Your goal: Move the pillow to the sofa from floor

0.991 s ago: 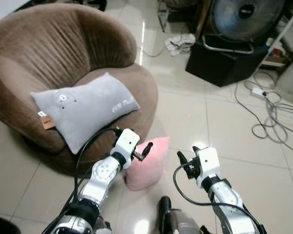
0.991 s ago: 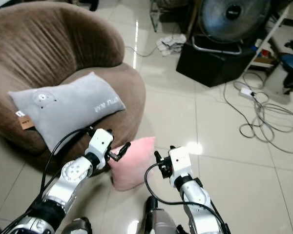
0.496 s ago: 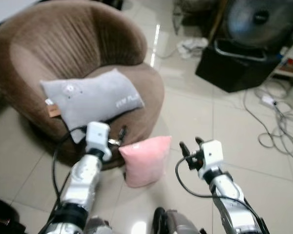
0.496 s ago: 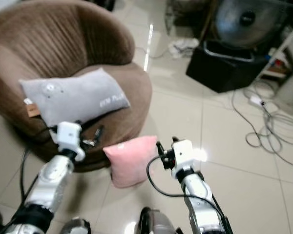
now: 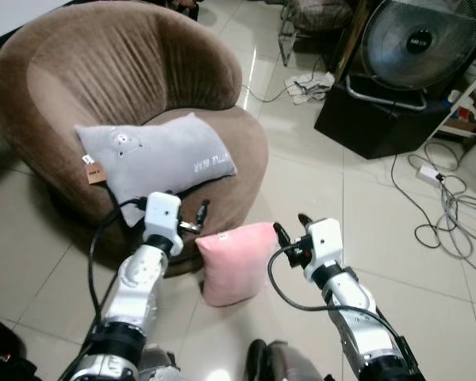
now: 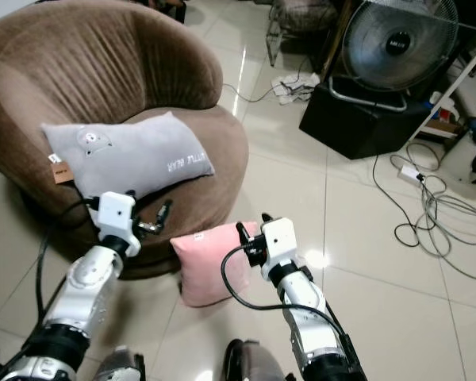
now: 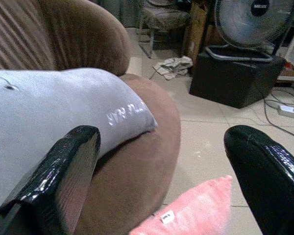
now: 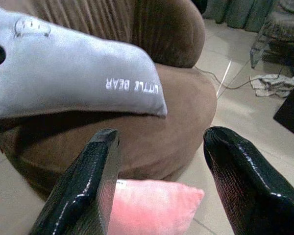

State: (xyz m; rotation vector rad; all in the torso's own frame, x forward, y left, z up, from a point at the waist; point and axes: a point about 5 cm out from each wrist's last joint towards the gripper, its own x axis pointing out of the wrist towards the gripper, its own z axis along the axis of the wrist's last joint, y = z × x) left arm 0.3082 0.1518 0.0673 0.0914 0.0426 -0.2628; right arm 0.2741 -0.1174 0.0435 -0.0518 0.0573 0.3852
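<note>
Pink pillow (image 5: pixel 236 263): soft, matt, fleecy cloth with a small white sewn-in label. Grey pillow (image 5: pixel 155 160): smooth, matt fabric with pale printed lettering and a tan tag at its left end. Sofa (image 5: pixel 103 71): brown plush upholstery, ribbed on the inner back, velvety on the seat edge. Floor (image 5: pixel 317 178): pale glazed tiles, glossy, reflecting light. Left gripper (image 5: pixel 201 214) and right gripper (image 5: pixel 291 230): glossy black plastic fingers (image 8: pixel 85 188) on white housings; arms of silvery metal. Fan (image 5: pixel 422 40), far right: metal wire grille. Cables (image 5: pixel 444 214), right: smooth sheathing.
</note>
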